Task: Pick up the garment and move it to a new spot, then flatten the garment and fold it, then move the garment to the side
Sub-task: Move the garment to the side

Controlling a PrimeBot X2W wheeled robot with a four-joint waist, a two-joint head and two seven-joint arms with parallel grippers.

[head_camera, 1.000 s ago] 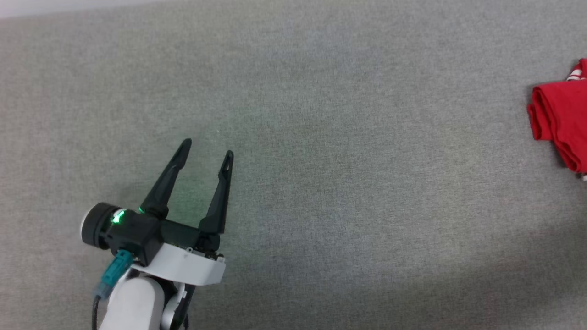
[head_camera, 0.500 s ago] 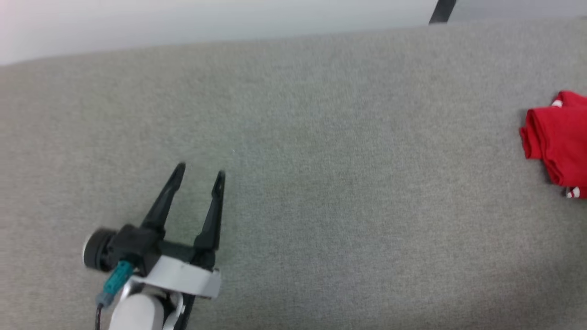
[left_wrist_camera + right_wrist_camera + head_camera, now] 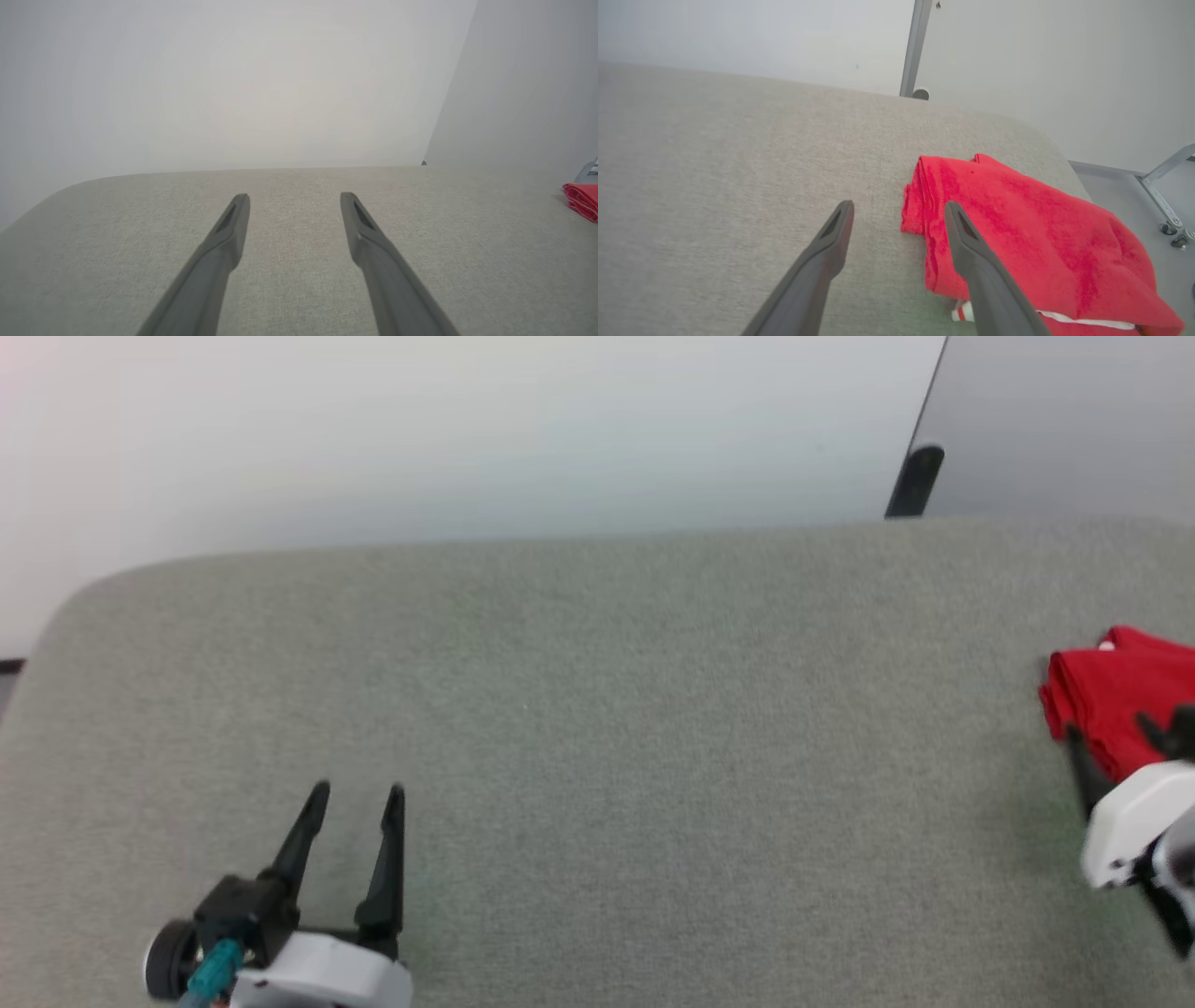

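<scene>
Garment (image 3: 1017, 219): red jersey, folded, white striped trim showing at near edge, lying at right end of grey fabric-covered table (image 3: 597, 709), close to rounded corner. Right gripper (image 3: 899, 205): fingers spread, empty, one over fold edge, other over bare fabric; contact not discernible. Left gripper (image 3: 358, 791): fingers spread, empty, well apart from garment. Risk: finger snagging fold layers, dragging stack open; push toward corner could slide garment off table.

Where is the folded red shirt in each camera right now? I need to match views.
Head view: red soft jersey garment at the right edge, mid-height.
Left wrist view: small, far right edge.
Right wrist view: centre to lower right.
Shared landmark: upright post behind the grey fabric table.
</scene>
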